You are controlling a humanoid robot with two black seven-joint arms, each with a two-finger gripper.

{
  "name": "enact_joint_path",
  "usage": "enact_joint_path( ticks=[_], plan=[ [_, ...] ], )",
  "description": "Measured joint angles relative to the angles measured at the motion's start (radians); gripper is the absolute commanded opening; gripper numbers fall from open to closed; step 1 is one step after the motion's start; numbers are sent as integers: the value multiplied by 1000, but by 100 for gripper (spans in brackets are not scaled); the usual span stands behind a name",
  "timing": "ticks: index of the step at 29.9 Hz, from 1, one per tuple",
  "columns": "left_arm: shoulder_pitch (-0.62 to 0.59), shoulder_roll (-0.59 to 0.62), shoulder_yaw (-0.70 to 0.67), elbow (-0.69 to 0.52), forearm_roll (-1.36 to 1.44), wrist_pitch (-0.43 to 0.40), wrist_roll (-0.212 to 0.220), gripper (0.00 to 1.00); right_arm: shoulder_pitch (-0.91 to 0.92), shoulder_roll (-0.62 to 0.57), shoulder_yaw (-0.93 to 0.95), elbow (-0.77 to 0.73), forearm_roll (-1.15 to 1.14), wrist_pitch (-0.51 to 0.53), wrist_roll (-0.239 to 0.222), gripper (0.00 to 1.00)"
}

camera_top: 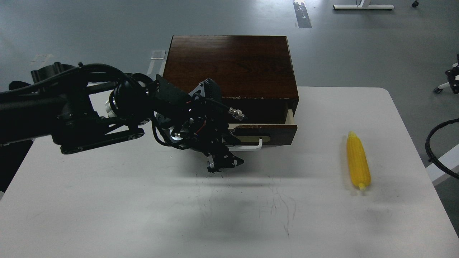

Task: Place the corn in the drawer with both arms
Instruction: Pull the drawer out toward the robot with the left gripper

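The corn (pixel 358 160) lies on the white table at the right, tapered tip pointing away, pale stub toward me. The drawer (pixel 267 130) of the dark brown box (pixel 229 64) is pulled partly out, with its pale side (pixel 290 116) showing. Its white bar handle (pixel 251 147) is between my left gripper's fingers. My left arm comes in from the left. Its gripper (pixel 225 164) hangs at the handle, above the table, fingers apart and holding nothing. My right gripper is out of view.
The white table (pixel 143 208) has rounded far corners and faint scratches in the middle. A black cable loop (pixel 430 145) shows at the right edge. Grey floor lies beyond, with a black caster base (pixel 450 79) at far right.
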Motion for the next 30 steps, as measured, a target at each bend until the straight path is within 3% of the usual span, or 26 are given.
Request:
enact_joint_path(
  ticks=[30],
  plan=[
    [13,5,2,47,6,1,2,55,-3,1,0,-1,0,0,0,100]
  ],
)
